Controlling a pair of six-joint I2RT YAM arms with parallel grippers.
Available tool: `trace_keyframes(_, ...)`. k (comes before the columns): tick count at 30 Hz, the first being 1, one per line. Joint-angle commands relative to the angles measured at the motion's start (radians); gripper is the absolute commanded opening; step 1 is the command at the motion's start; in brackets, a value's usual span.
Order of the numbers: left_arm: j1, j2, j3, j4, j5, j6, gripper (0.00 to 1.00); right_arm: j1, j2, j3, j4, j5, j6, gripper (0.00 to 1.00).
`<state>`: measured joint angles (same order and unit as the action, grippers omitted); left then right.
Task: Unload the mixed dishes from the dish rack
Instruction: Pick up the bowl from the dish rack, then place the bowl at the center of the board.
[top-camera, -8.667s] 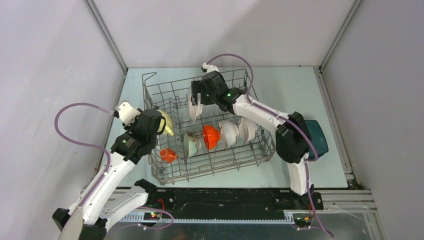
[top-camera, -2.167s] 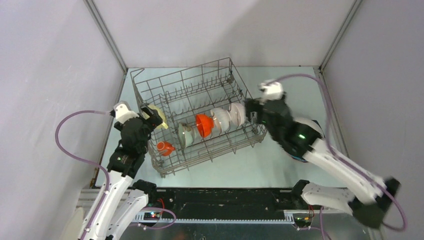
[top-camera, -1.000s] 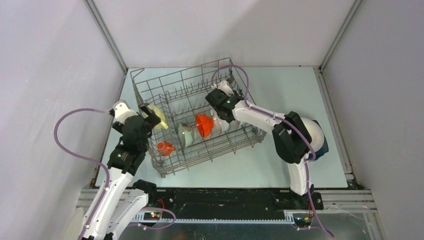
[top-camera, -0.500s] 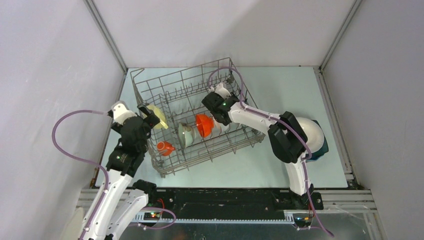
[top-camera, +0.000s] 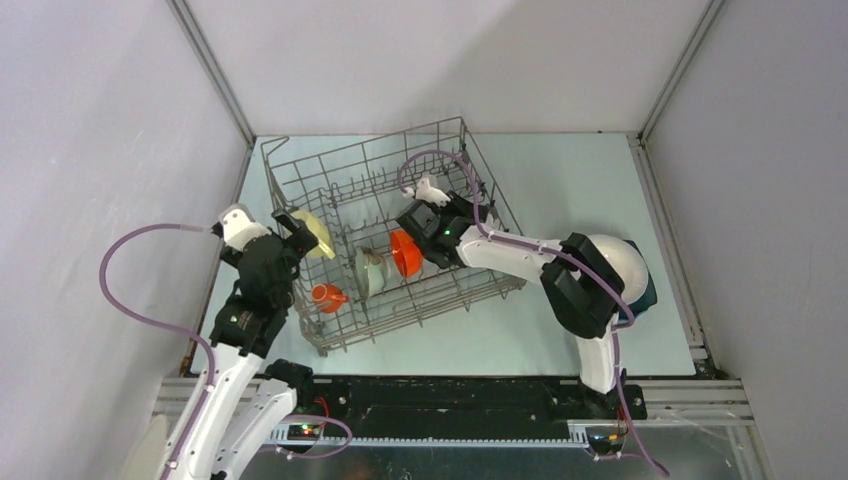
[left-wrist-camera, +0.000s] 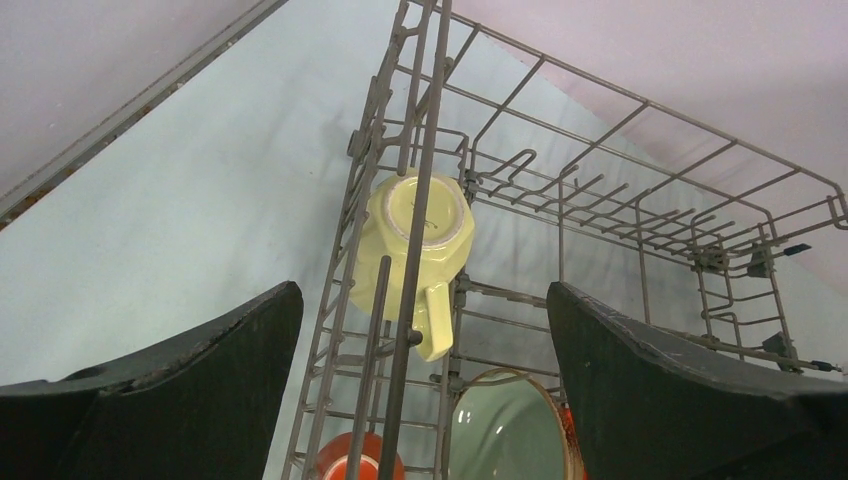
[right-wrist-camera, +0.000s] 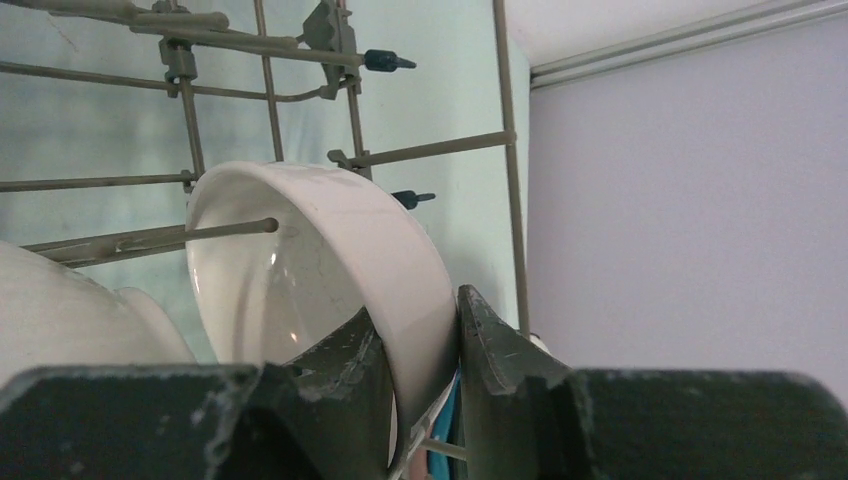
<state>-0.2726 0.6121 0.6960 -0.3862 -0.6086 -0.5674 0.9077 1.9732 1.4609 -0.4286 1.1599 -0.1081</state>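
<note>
Partway: right claw (right-wrist-camera: 420, 330) is clamped on a white bowl's (right-wrist-camera: 330, 240) rim inside the dish rack (top-camera: 360, 131), central on the table (top-camera: 560, 170). Left claw (left-wrist-camera: 418, 300) gapes wide near the yellow cup (left-wrist-camera: 420, 235) at the rack's nine o'clock. Orange mug (top-camera: 327, 296), green bowl (top-camera: 368, 272) and orange bowl (top-camera: 402, 252) remain racked; unloaded dishes (top-camera: 620, 262) sit stacked at three o'clock.

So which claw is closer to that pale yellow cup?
Left. The left gripper hangs open right beside the yellow cup; the right gripper is farther along the dish rack, pinching a white bowl by its rim.
</note>
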Motion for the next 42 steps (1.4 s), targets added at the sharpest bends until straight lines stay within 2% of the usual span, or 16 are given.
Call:
trace_keyframes(1, 0.004, -0.015, 0.027, -0.001, -0.023, -0.003, 1.0, 0.047, -0.193, 0.036, 0.231, 0.1, -0.076, 0.0)
trace_keyframes(10, 0.004, 0.001, 0.031, 0.001, -0.021, -0.004, 1.0, 0.036, -0.321, -0.05, 0.295, 0.059, -0.03, 0.0)
trace_keyframes(13, 0.004, 0.007, 0.035, -0.004, -0.022, -0.004, 1.0, 0.009, -0.373, -0.061, 0.255, 0.031, 0.059, 0.0)
trace_keyframes(15, 0.004, 0.008, 0.034, -0.004, -0.026, -0.006, 1.0, -0.031, -0.419, -0.069, 0.182, -0.058, 0.16, 0.0)
trace_keyframes(16, 0.004, 0.008, 0.032, 0.0, -0.025, -0.005, 1.0, -0.05, -0.454, -0.076, 0.129, -0.158, 0.201, 0.0)
trace_keyframes(17, 0.004, 0.008, 0.031, 0.002, -0.025, -0.005, 1.0, -0.096, -0.474, -0.082, 0.101, -0.211, 0.286, 0.0)
trace_keyframes(18, 0.004, 0.011, 0.032, 0.002, -0.024, -0.005, 1.0, -0.119, -0.518, -0.103, 0.067, -0.331, 0.358, 0.0)
trace_keyframes(22, 0.004, 0.017, 0.034, 0.001, -0.025, -0.006, 1.0, -0.303, -0.658, -0.225, 0.073, -0.651, 0.524, 0.0)
trace_keyframes(27, 0.004, 0.034, 0.039, 0.005, -0.022, -0.004, 1.0, -0.575, -0.806, -0.405, 0.142, -0.941, 0.666, 0.0)
trace_keyframes(30, 0.004, 0.044, 0.043, 0.004, -0.017, -0.004, 1.0, -0.7, -0.878, -0.464, 0.144, -1.005, 0.731, 0.0)
trace_keyframes(35, 0.004, 0.048, 0.044, 0.003, -0.013, -0.003, 1.0, -0.808, -0.92, -0.562, 0.137, -1.044, 0.765, 0.0)
trace_keyframes(39, 0.004, 0.054, 0.036, 0.022, 0.001, 0.0, 1.0, -0.925, -0.846, -0.577, 0.211, -1.155, 0.763, 0.0)
trace_keyframes(42, 0.004, 0.067, 0.05, 0.007, 0.006, 0.001, 1.0, -0.96, -0.748, -0.561, 0.252, -1.223, 0.777, 0.0)
